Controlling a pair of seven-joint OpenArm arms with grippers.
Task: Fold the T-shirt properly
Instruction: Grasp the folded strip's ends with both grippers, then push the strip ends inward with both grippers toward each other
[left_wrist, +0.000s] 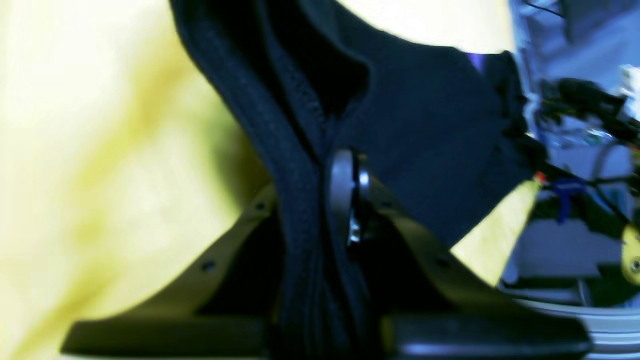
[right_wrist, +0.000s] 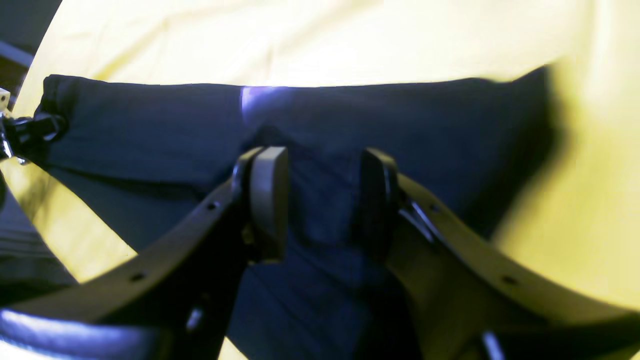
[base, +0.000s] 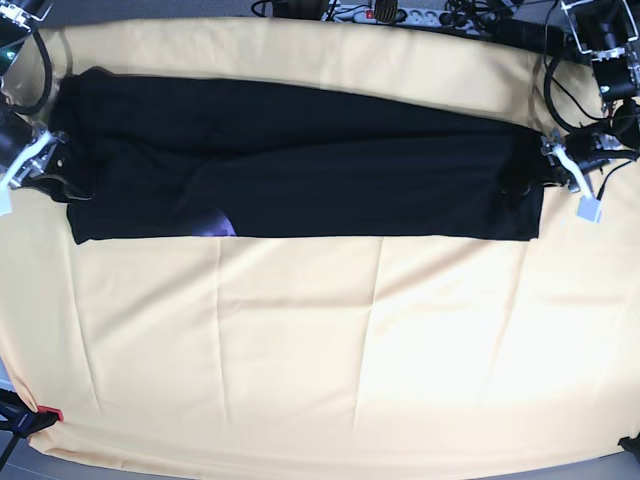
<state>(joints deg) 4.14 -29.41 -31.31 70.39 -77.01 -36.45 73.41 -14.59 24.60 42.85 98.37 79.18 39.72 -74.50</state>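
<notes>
- T-shirt (base: 300, 165) lies folded in a long black band on the pale yellow cloth (base: 320, 340), stretched between both claws.
- Left claw (left_wrist: 320, 200) clenched on bunched fabric at the band's end, on the base view's right.
- Right claw (right_wrist: 320, 200) released, jaws apart over the opposite end.
- Long axis runs side to side in the base view.
- The base view shows a purple print patch (base: 218, 227) at the near edge.
</notes>
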